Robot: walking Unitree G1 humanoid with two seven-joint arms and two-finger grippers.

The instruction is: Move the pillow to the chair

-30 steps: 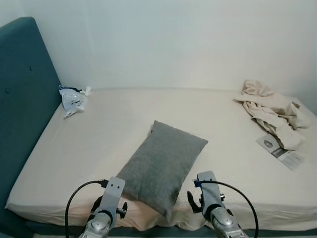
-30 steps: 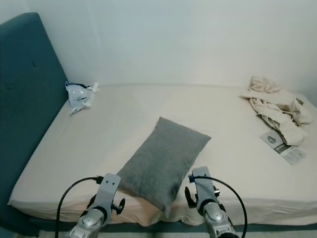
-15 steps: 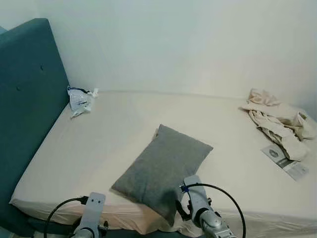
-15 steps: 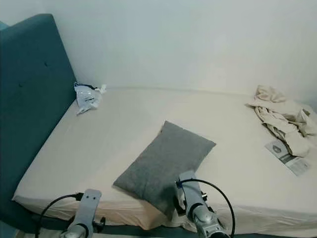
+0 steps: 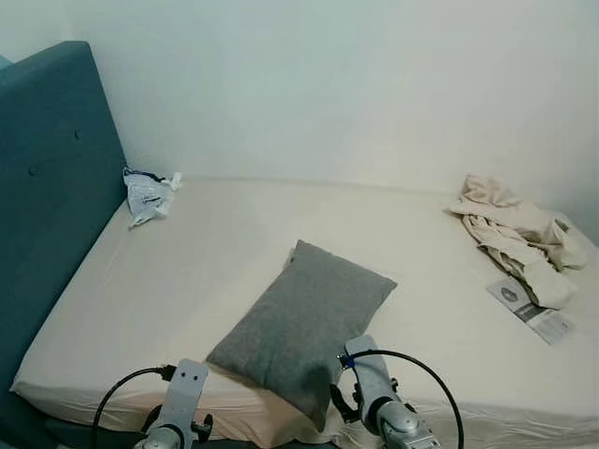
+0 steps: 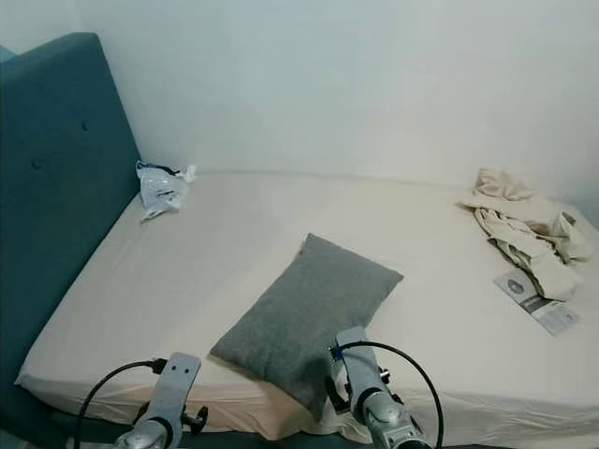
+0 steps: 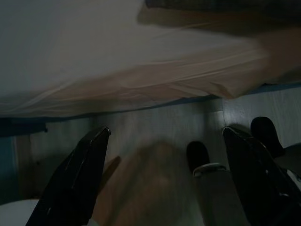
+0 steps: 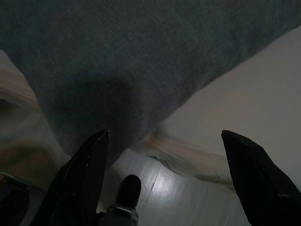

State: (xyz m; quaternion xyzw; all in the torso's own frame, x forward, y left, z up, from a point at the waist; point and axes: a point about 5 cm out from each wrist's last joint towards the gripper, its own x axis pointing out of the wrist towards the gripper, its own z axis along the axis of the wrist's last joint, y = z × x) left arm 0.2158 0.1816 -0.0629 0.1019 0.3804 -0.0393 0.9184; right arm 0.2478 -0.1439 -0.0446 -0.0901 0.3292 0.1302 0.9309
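While the grey rectangular fabric pillow (image 5: pixel 301 329) lies on the cream bed (image 5: pixel 234 243), the right tool (image 8: pixel 164 155) gapes wide at its near corner; the left tool (image 7: pixel 164 155) gapes beside it, below the bed edge.

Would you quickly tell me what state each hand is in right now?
Left hand: open, holding nothing, low in front of the bed edge.
Right hand: open, holding nothing, at the near corner of the pillow.

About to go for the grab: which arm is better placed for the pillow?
Right. The right gripper is open at the grey pillow's near corner, while the left gripper points at the floor under the bed edge.
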